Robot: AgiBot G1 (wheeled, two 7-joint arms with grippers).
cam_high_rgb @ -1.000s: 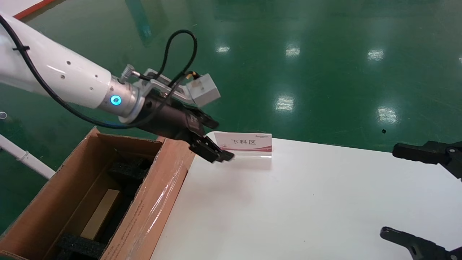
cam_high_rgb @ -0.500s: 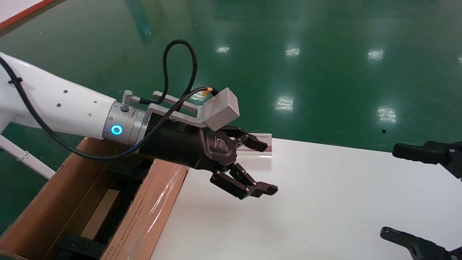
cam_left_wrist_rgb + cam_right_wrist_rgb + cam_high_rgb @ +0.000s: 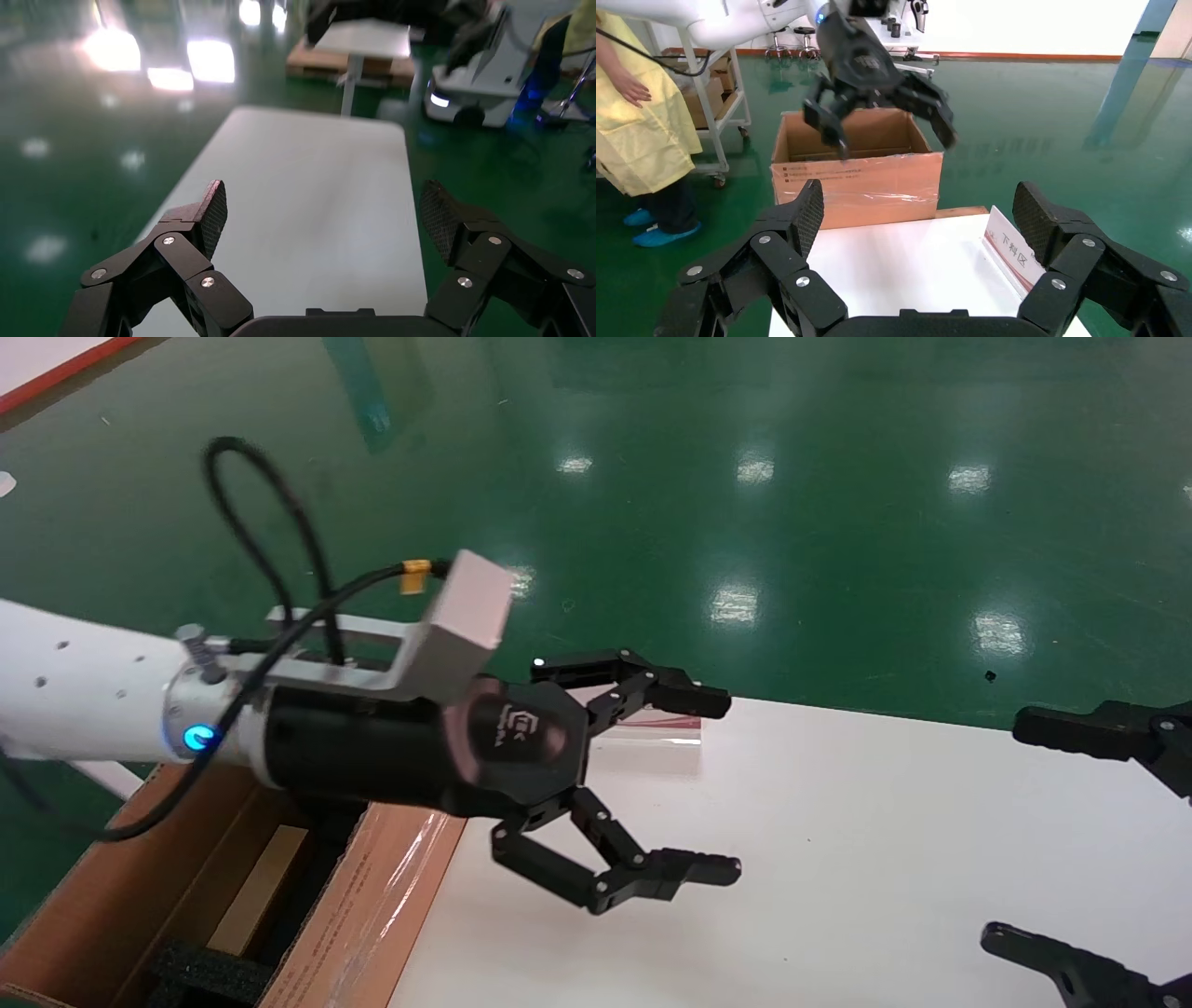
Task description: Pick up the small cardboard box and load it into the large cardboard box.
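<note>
The large cardboard box stands open at the table's left end, with shiny tape on its near flap and black foam inside. A plain tan carton face, seemingly the small cardboard box, lies down between the foam blocks. My left gripper is open and empty, hovering over the table just right of the large box. The left wrist view shows only bare table between its fingers. My right gripper is open and empty at the table's right edge. From there I see the large box and the left gripper above it.
The white table has a small standing sign at its far edge, also in the right wrist view. Green floor lies all round. A person in yellow stands by a trolley beyond the large box.
My left gripper has swung from the large box's far corner out over the table, to the right and nearer, turning with its fingers still wide open. The right gripper has not moved.
</note>
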